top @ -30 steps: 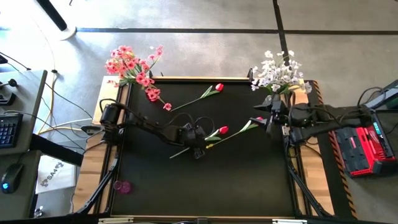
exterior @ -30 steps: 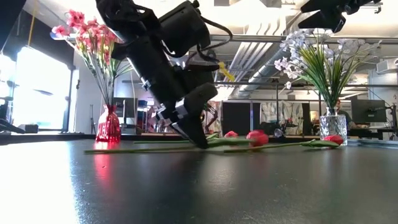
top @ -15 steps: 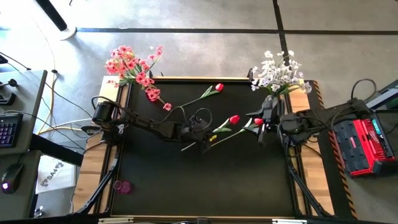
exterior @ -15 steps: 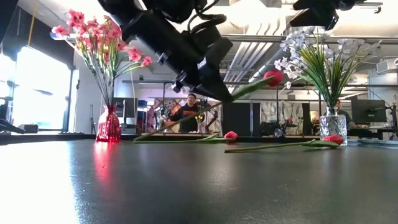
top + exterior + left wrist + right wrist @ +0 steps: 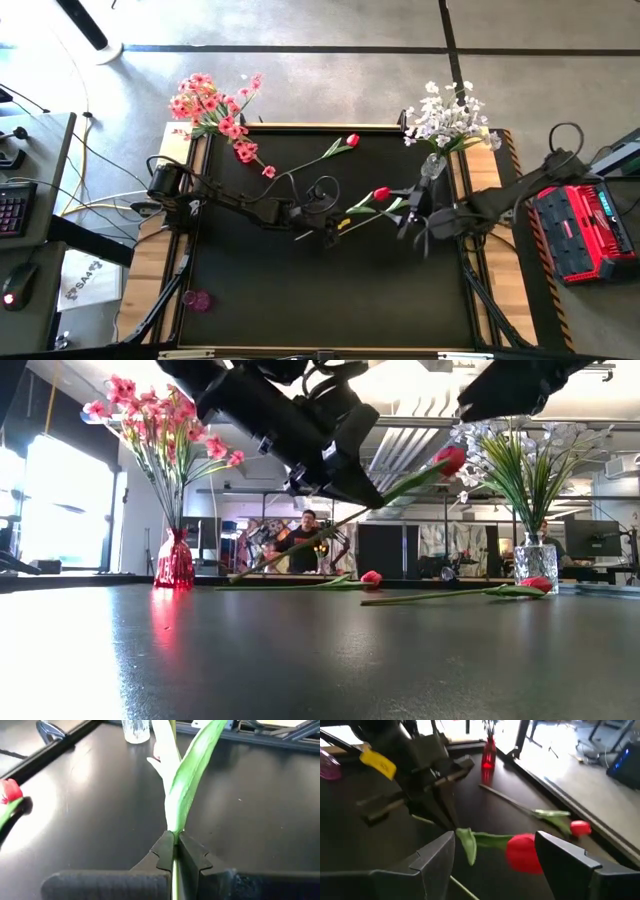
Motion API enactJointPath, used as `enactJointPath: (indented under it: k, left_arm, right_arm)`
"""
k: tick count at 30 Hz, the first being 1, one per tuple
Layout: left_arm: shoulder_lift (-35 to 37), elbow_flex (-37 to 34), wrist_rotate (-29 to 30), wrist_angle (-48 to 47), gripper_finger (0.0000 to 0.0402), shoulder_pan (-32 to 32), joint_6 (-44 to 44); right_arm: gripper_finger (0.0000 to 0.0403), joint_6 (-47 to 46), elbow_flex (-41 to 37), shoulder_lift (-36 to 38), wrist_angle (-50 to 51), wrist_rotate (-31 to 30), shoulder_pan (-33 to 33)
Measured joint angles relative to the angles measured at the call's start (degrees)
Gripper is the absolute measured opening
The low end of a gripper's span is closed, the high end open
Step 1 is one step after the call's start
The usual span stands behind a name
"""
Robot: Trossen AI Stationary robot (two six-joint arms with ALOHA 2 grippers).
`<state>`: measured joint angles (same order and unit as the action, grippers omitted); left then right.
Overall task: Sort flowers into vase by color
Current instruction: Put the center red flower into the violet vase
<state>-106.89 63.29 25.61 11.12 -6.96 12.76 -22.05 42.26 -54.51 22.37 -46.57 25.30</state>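
A red tulip, bud uppermost, is held off the black table with my left gripper shut on its stem. My right gripper is open just to the right of that bud; in its wrist view the bud shows between the two fingers, apart from them. A second tulip lies flat near the far edge. A third lies by the clear vase. Pink flowers stand in the red vase, white ones in the clear vase. My left gripper pinches the tulip's thin green stem between its two fingers, just below the long leaf. The fingers come from the table's left, slanting downward, and lie across the stem. The tulip tilts with its bud high. Its cut end slopes down toward the table.
A small pink object lies on the black table at the near left. A raised frame rims the table. A desk with a keyboard is at the left, a red case at the right. A person sits far behind.
My left gripper has risen and tipped upward, staying shut on the stem. The tulip has come off the table, bud end highest. My right gripper, still open, has swung from beside the clear vase toward the table's middle and down, toward the raised bud.
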Motion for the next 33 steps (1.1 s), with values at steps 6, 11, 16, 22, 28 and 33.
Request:
enactJointPath:
  k: [6,11,16,22,28,33]
  left_arm:
    - [0.02,0.00,0.47,2.08,0.0000,-0.16,-1.31]
    - [1.08,0.00,0.22,3.65,0.0000,-0.89,-4.51]
    - [3.58,0.07,0.65,3.17,0.0000,-1.35,-8.65]
    - [6.05,-0.80,-0.27,2.22,0.0000,-0.30,-14.31]
    - [7.86,-8.31,-5.39,6.29,0.0000,2.93,-10.95]
    - [9.08,-13.09,-7.72,9.12,0.0000,3.47,-7.25]
  right_arm:
    - [0.0263,-7.78,0.00,-6.06,1.77,0.00,-0.17]
    - [0.0263,-11.99,0.00,-10.34,2.23,0.90,0.53]
    - [0.0263,-18.54,0.00,-14.53,5.21,0.35,2.32]
    - [0.0263,-25.60,0.00,-19.75,1.74,-1.66,3.61]
    - [0.0263,-25.05,0.00,-25.93,-8.59,-3.21,4.11]
    - [0.0263,-25.54,0.00,-31.10,-13.44,-3.08,3.52]
